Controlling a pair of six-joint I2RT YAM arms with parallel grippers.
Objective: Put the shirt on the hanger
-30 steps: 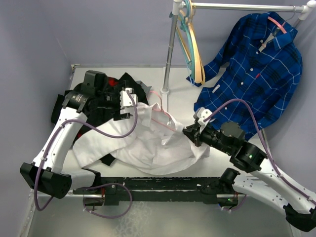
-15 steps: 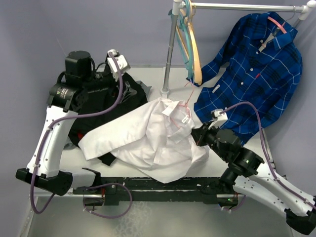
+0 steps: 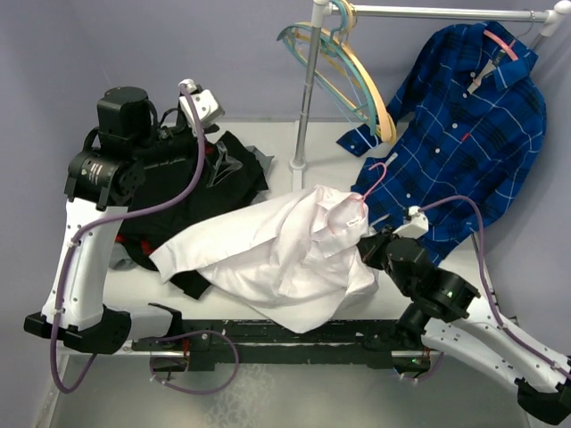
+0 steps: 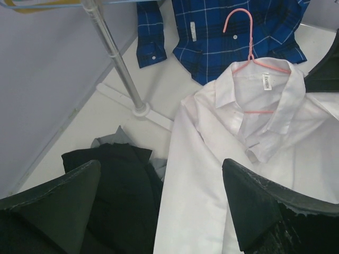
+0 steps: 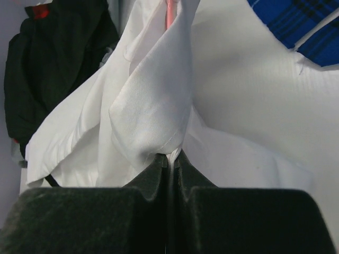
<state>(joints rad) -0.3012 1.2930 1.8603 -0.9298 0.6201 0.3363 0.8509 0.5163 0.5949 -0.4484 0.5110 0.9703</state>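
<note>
The white shirt (image 3: 277,254) lies crumpled mid-table, its collar end lifted toward the right. The pink hanger (image 3: 380,172) sits inside the collar with its hook sticking out above. In the left wrist view the hanger (image 4: 250,50) runs through the open collar of the shirt (image 4: 212,159). My right gripper (image 3: 368,246) is shut on a fold of shirt fabric (image 5: 153,106) just below the collar, and a bit of pink hanger (image 5: 170,13) shows above that fold. My left gripper (image 4: 161,164) is open and empty, raised high over the back left.
A blue plaid shirt (image 3: 464,116) hangs from the rail at the right. Teal and tan hangers (image 3: 357,76) hang tilted next to the rack pole (image 3: 306,98). A black garment (image 3: 205,183) lies at the back left, partly under the white shirt.
My left gripper rose to the back left. My right gripper carried the collar and hanger to the right. The hangers on the rail swung out.
</note>
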